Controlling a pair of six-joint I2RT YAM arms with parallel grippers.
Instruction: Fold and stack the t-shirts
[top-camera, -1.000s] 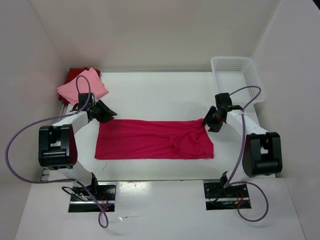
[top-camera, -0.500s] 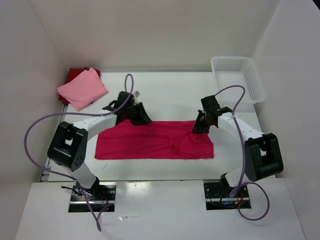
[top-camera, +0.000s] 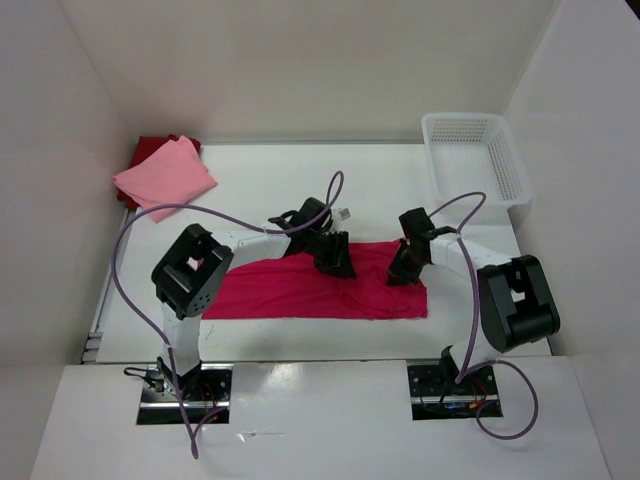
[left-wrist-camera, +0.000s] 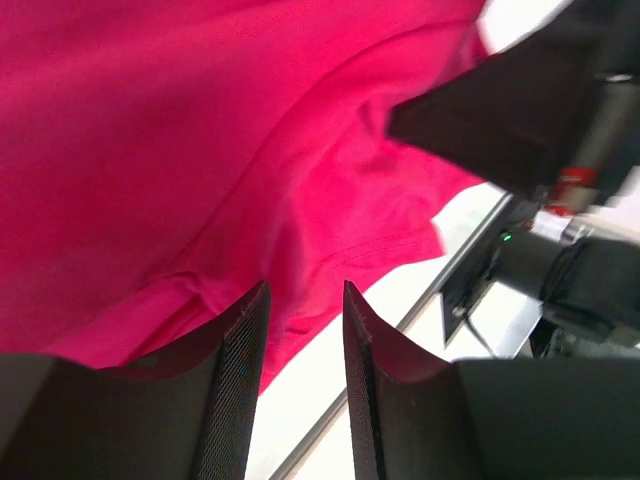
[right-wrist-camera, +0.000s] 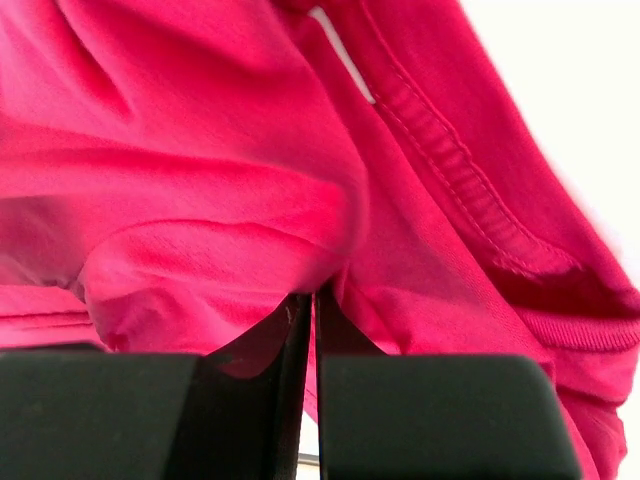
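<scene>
Cloth lay in the middle of the worktop (top-camera: 300, 190): the crimson shirt (top-camera: 280, 290), folded into a long strip running left to right, its upper left edge hidden under the left arm. The left arm (top-camera: 255, 240) was bent sharply at the elbow over the strip's left end and stretched low to the right, putting its wrist above the strip's far edge, near the middle. In the wrist view its fingers (left-wrist-camera: 235, 380) stood a little apart, with crimson cloth at their tips and bare worktop below. Whether they pinched the cloth could not be told. The right arm (top-camera: 465, 255) was folded back on itself, elbow out near the worktop's right edge, forearm angled inward and down to the strip's right end. The right jaws were pressed nearly together, pinching a bunched fold of the crimson shirt beside a stitched hem. The pink shirt (top-camera: 165, 178) lay folded in the far left corner on top of the red shirt (top-camera: 150, 147), well apart from both arms. The basket (top-camera: 510, 170) stood in the far right corner.
</scene>
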